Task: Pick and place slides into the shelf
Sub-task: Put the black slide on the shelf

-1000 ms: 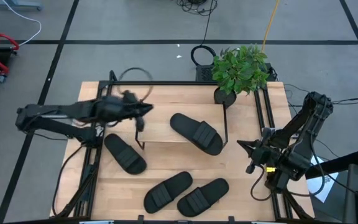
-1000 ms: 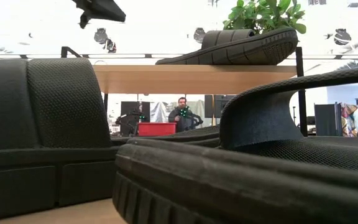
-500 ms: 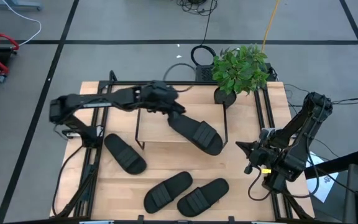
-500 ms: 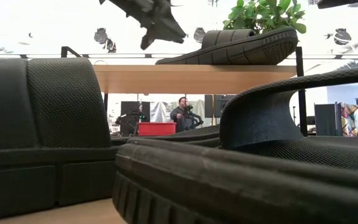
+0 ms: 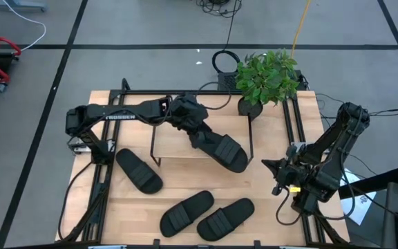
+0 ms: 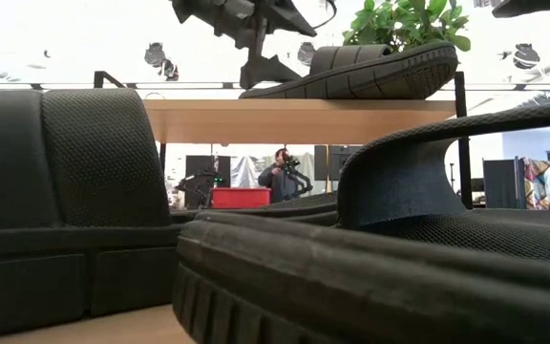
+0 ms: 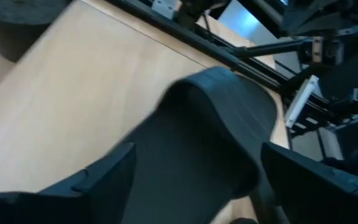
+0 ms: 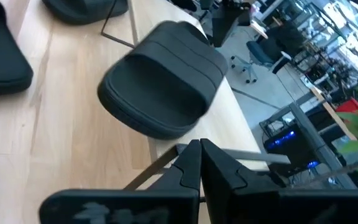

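One black slide lies sole down and slantwise on the shelf's wooden top. My left gripper hangs open over the slide's far-left end, with one finger on each side of it in the left wrist view. Three more slides lie flat on the table in front of the shelf. My right gripper waits shut at the table's right edge, pointing toward the shelf. My left gripper comes at the slide's far-left end from above, slanting down. Its fingers straddle that end, lying across the sole. Whether they touch the slide, I cannot tell. The slide rests on the shelf.
A potted plant stands at the shelf's far right corner. Black metal frame rails run along the table's sides. In the low view two slides fill the foreground. People sit in the room behind the table.
My left gripper has swung from the table's left side toward the right, over the shelf, and come down to the far-left end of the slide on the shelf. It has opened wide there. The slide has stayed where it was.
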